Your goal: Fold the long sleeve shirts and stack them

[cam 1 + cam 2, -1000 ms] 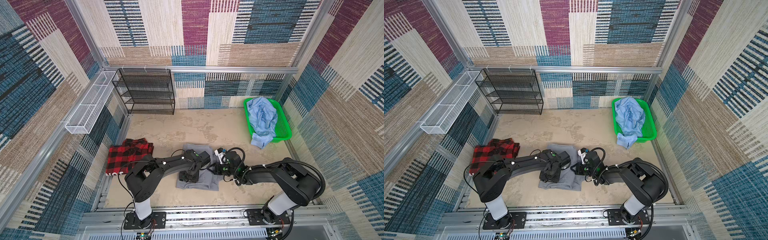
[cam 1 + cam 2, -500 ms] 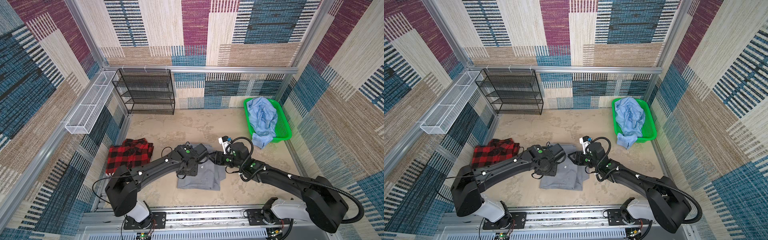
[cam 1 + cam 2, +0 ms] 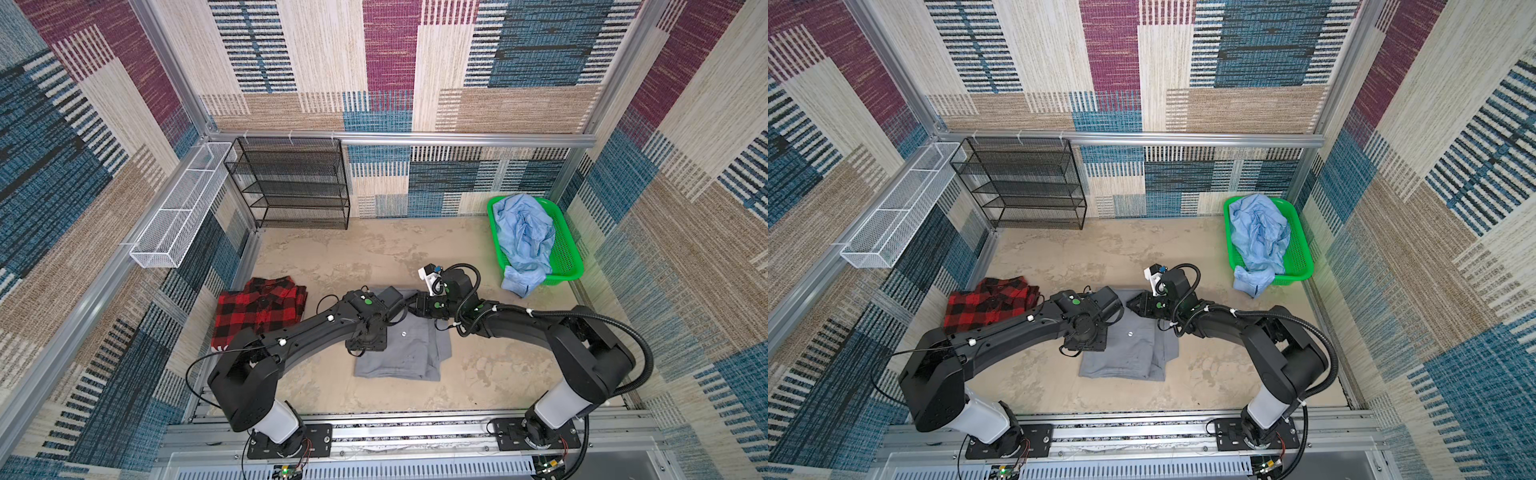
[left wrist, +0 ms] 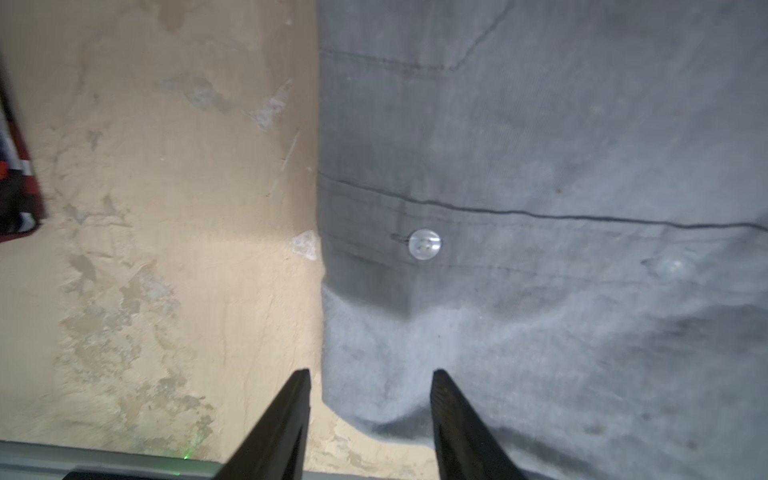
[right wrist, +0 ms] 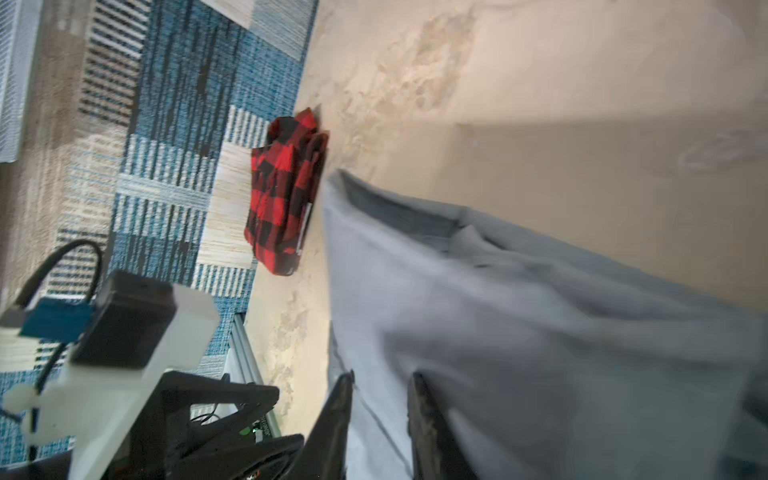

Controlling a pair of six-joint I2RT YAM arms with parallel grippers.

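Observation:
A grey shirt (image 3: pixel 401 357) lies folded flat in the middle of the table in both top views. My left gripper (image 4: pixel 370 374) points down at its left edge, open, with the shirt's corner under the gap and one finger over bare table. Open by a narrow gap, my right gripper (image 5: pixel 380 378) reaches in low over the shirt's far edge (image 3: pixel 1131 305), smooth grey cloth showing between its fingers. A red-and-black plaid shirt (image 3: pixel 257 311) lies folded at the left. In the green basket (image 3: pixel 569 266) at the back right, a light blue shirt (image 3: pixel 525 237) lies crumpled with one end hanging over the front rim.
A black wire rack (image 3: pixel 291 183) stands against the back wall at the left. A white wire basket (image 3: pixel 178 216) hangs on the left wall. Bare beige table (image 3: pixel 498 365) shows to the right of the grey shirt, and metal rails run along the front edge.
My right gripper has moved from the shirt's right side up to its far edge. My left gripper has risen a little, staying over the shirt's left edge.

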